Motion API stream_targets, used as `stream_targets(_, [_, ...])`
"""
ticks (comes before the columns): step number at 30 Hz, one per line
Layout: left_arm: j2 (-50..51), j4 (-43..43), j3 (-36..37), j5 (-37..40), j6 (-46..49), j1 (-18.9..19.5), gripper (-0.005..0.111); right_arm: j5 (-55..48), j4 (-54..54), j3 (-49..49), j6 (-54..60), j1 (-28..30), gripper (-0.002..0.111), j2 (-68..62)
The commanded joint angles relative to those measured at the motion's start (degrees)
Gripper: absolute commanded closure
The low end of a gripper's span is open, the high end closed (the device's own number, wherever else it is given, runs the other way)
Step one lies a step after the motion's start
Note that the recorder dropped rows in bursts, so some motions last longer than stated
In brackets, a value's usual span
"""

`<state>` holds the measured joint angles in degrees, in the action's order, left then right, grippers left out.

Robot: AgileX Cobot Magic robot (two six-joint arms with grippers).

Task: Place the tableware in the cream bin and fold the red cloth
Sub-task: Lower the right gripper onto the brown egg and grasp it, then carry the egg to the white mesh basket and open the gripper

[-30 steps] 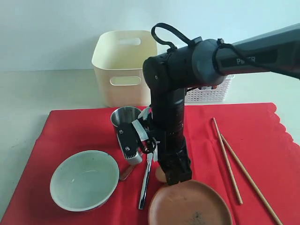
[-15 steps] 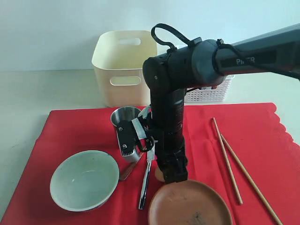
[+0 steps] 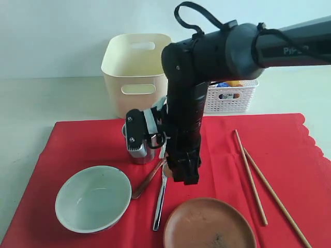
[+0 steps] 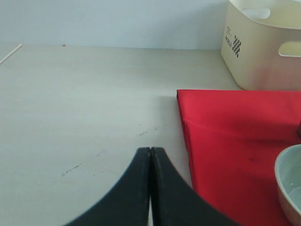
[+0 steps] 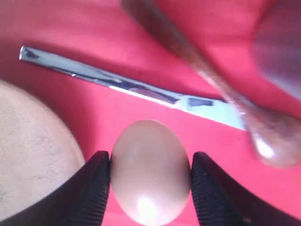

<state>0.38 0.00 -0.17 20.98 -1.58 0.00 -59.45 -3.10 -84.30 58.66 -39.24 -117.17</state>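
My right gripper point(image 5: 150, 165) is shut on a tan egg point(image 5: 150, 188), held above the red cloth point(image 3: 83, 144). Below it lie the silver knife point(image 5: 127, 87), the wooden spoon point(image 5: 221, 99) and the brown plate's point(image 5: 33, 155) rim. In the exterior view that gripper point(image 3: 187, 174) hangs over the knife point(image 3: 160, 204) and spoon point(image 3: 147, 182), with the steel cup point(image 3: 141, 159) half hidden behind the arm. The pale bowl point(image 3: 93, 199), plate point(image 3: 209, 225) and chopsticks point(image 3: 252, 178) lie on the cloth. The cream bin point(image 3: 135, 77) stands behind. My left gripper point(image 4: 150, 150) is shut and empty over bare table.
A white lattice basket point(image 3: 230, 98) with items stands behind the cloth at the right, partly hidden by the right arm. The left wrist view shows the cloth's folded corner point(image 4: 186, 101), the bin point(image 4: 265, 47) and the bowl's rim point(image 4: 289, 183).
My right gripper has risen from the cloth beside the plate, carrying the egg up and slightly back. The egg's spot by the knife is now bare.
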Motion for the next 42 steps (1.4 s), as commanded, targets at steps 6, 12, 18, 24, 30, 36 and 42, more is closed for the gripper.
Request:
stream_targets(6, [-0.4, 0.0, 0.2, -0.7, 0.2, 0.0, 0.107, 4.7, 0.1, -0.1, -3.5, 2.4, 0.108, 6.4])
stream_targets(12, [-0.4, 0.0, 0.2, -0.7, 0.2, 0.0, 0.107, 7.9, -0.7, -0.1, -7.9, 6.2, 0.108, 9.0])
stream_targets(18, [-0.4, 0.0, 0.2, -0.7, 0.2, 0.0, 0.107, 13.7, -4.8, -0.1, -14.4, 11.1, 0.108, 10.4])
stream_targets(24, [-0.4, 0.0, 0.2, -0.7, 0.2, 0.0, 0.107, 19.9, -8.4, -0.1, -21.3, 16.7, 0.108, 10.6])
stream_targets(30, [-0.4, 0.0, 0.2, -0.7, 0.2, 0.0, 0.107, 26.9, -18.2, -0.1, -21.9, 22.4, 0.108, 10.5])
stream_targets(36, [-0.4, 0.0, 0.2, -0.7, 0.2, 0.0, 0.107, 32.0, -27.0, -0.1, -22.0, 27.0, 0.108, 8.4])
stream_targets(42, [-0.4, 0.0, 0.2, -0.7, 0.2, 0.0, 0.107, 35.8, -28.5, -0.1, -23.4, 30.8, 0.108, 5.2])
